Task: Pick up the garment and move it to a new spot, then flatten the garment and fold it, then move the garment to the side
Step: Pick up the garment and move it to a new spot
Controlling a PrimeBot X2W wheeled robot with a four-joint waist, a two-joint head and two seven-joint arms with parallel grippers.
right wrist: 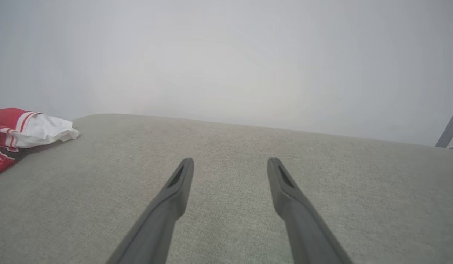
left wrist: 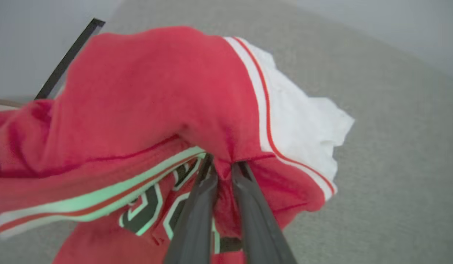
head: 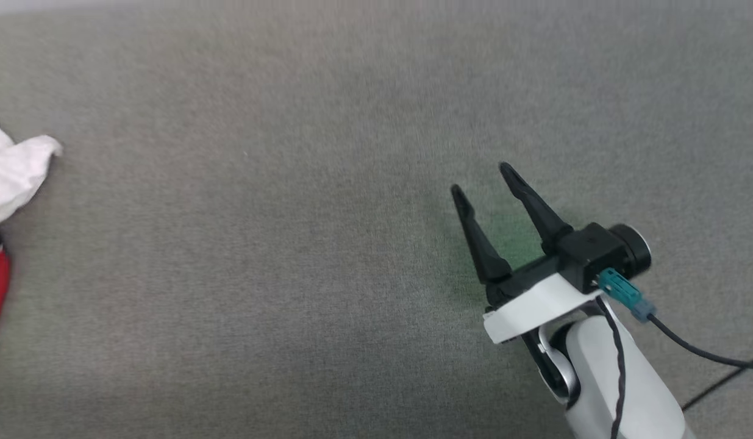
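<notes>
The left claw (left wrist: 224,163) is pinched shut on a fold of the crumpled shirt (left wrist: 149,95), which sits far left on the grey surface (head: 291,244) (the right claw (head: 480,177) hangs open, well apart), so the pick-up looks barely begun, with moving, flattening and folding all left.

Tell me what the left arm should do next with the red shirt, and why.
Probably a small lift. The left gripper is pinched on a fold of the crumpled garment, which lies bunched far to the left on the grey surface. The right gripper is open over bare surface, where the garment could go.
</notes>
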